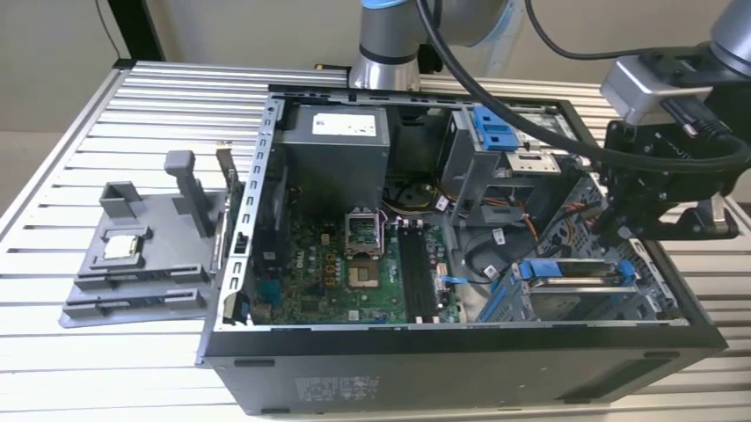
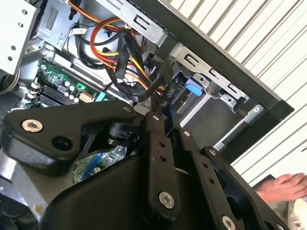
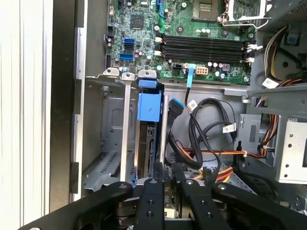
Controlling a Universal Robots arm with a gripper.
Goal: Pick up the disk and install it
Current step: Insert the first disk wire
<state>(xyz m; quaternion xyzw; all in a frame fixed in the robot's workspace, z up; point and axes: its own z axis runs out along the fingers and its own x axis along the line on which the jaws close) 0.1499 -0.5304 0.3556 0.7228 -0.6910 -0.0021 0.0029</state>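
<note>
Where I am: my gripper [image 1: 622, 239] hangs over the drive cage [image 3: 103, 143]. That is the corner of the computer case [image 1: 470, 369] where its near wall meets the wall at the exterior view's right.
Where the disk is: the disk [image 1: 581, 274] stands on edge in a slot of that cage.
Disk from me: right below, running away from me toward the motherboard [image 1: 352, 264]. I am at its outer end, touching it or just beside it (I cannot say which).
Long axis: along the case's near wall, from the wall at the exterior view's right toward the board.
Which way it points: its blue tab [image 3: 148, 106] faces the motherboard, plain in the first wrist view. The opposite end sits under me.
Label side: hidden, only the thin edge shows.
Grip: I am clamped on a black cable plug, not on the disk.
Nearer arm: there is one arm, and it is right on top.
My read: the disk looks seated in its slot, or nearly so.
</note>
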